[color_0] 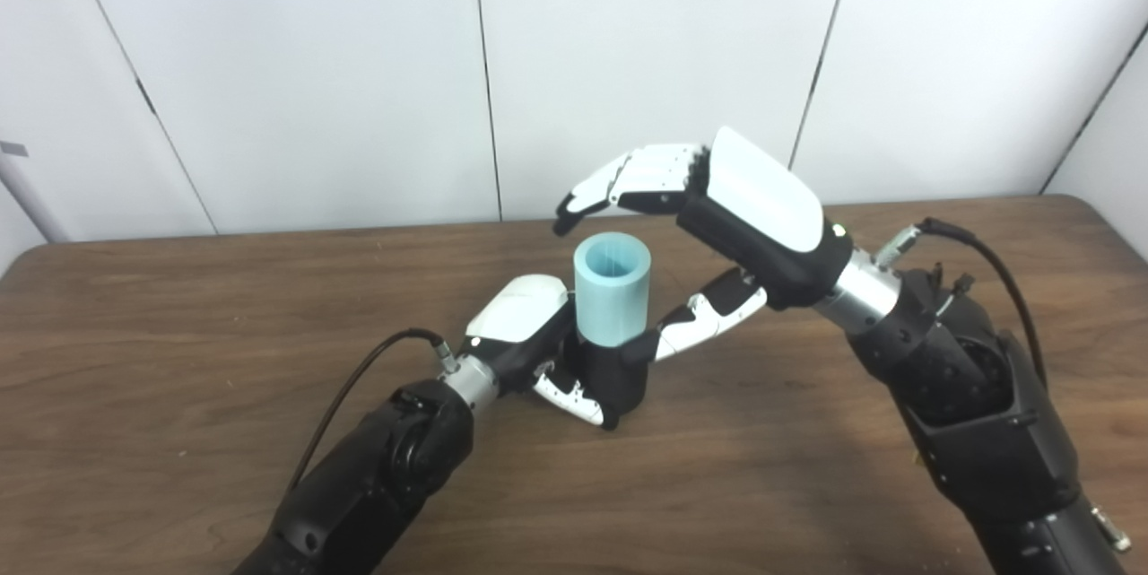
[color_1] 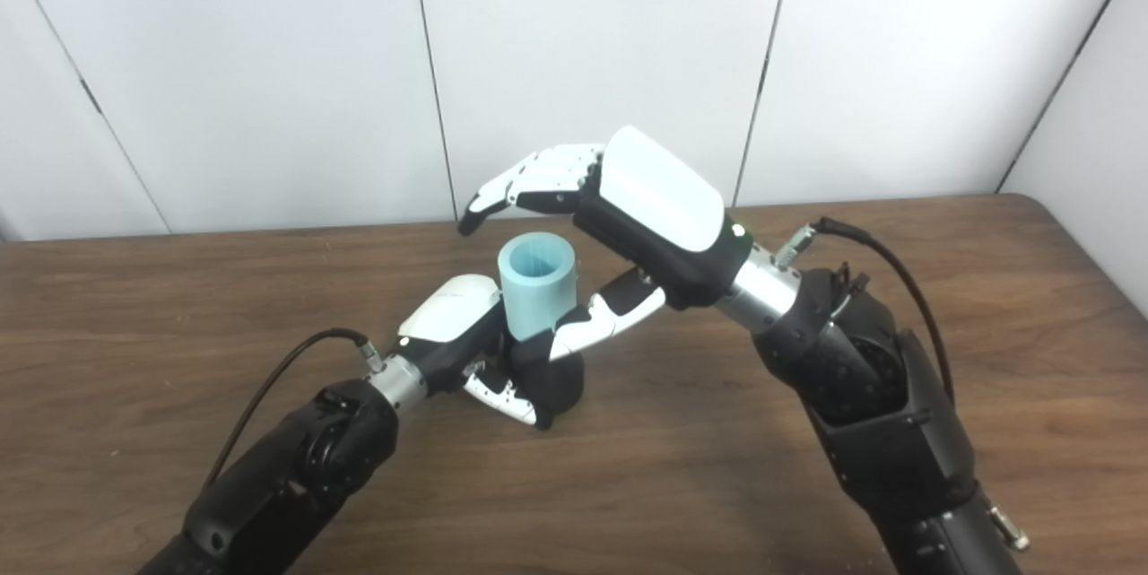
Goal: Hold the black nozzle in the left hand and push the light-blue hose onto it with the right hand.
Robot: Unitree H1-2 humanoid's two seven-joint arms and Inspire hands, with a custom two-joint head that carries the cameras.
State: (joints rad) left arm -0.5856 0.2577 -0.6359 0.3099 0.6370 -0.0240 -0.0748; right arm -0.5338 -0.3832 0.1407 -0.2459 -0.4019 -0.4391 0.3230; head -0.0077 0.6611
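While the left hand (color_0: 529, 333) grips the black nozzle (color_0: 614, 378) upright on the worktop (color_0: 179, 333), the hose (color_0: 612, 286) already sits on its top. Above it, the right hand (color_0: 717, 216) is open, holding nothing. Next, I judge, comes a downward push to seat it.

Left hand (color_0: 529, 337) grips black nozzle (color_0: 614, 378) upright on table (color_0: 179, 333), light-blue hose (color_0: 611, 288) seated on top; right hand (color_0: 735, 207) spread above hose, not gripping.
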